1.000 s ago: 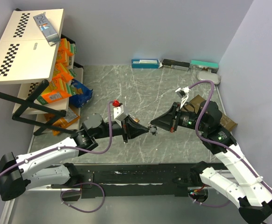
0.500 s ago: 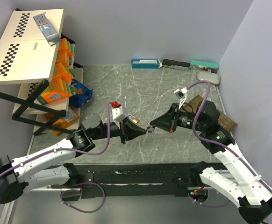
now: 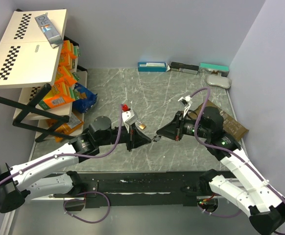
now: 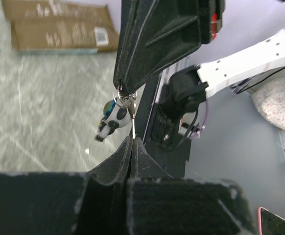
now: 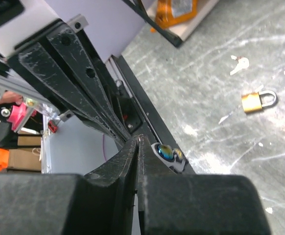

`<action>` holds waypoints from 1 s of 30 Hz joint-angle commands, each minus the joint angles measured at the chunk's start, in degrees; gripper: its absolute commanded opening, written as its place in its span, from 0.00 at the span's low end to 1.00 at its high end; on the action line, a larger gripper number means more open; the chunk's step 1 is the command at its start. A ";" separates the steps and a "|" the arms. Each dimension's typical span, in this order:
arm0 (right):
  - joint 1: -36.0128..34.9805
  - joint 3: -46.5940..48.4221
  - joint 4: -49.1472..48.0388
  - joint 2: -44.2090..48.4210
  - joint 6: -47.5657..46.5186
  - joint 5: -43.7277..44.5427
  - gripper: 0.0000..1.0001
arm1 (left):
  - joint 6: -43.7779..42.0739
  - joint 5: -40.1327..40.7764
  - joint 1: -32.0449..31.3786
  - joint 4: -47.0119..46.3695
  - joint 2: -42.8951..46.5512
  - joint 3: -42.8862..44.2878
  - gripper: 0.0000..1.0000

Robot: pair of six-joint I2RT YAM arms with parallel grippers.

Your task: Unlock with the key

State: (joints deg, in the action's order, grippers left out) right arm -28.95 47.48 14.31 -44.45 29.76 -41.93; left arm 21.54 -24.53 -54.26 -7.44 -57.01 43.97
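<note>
Mid-handover at frame centre: left end effector (image 4: 132,140) and right end effector (image 5: 138,139) both pinch the key (image 4: 131,125). Next I must free one, then aim the key at the padlock (image 5: 257,101) on the desk (image 5: 216,34).

Left end effector (image 3: 147,140) and right end effector (image 3: 158,135) tip to tip, both clamped closed, arms angled inward

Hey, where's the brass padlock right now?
The brass padlock lies on the table near the middle of the top view, just beyond the left hand, a small loose key close by.
</note>
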 commanded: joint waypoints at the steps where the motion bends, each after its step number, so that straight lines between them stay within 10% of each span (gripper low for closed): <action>1: -0.06 -3.26 -2.70 -1.52 -1.11 -2.80 0.06 | 1.84 3.78 0.12 2.52 -1.08 2.27 0.01; 26: -0.14 -14.70 -18.17 -7.05 -2.51 -5.18 0.16 | 3.60 -7.01 8.73 1.12 -6.44 -2.57 0.01; 30: -0.06 -15.49 -21.33 -9.60 -1.55 -5.09 0.06 | 2.81 -9.91 9.44 0.33 -7.50 -2.83 0.01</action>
State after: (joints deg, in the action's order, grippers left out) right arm -28.84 32.45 -0.34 -52.16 28.18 -44.82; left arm 25.28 -30.41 -45.52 -3.62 -63.88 41.41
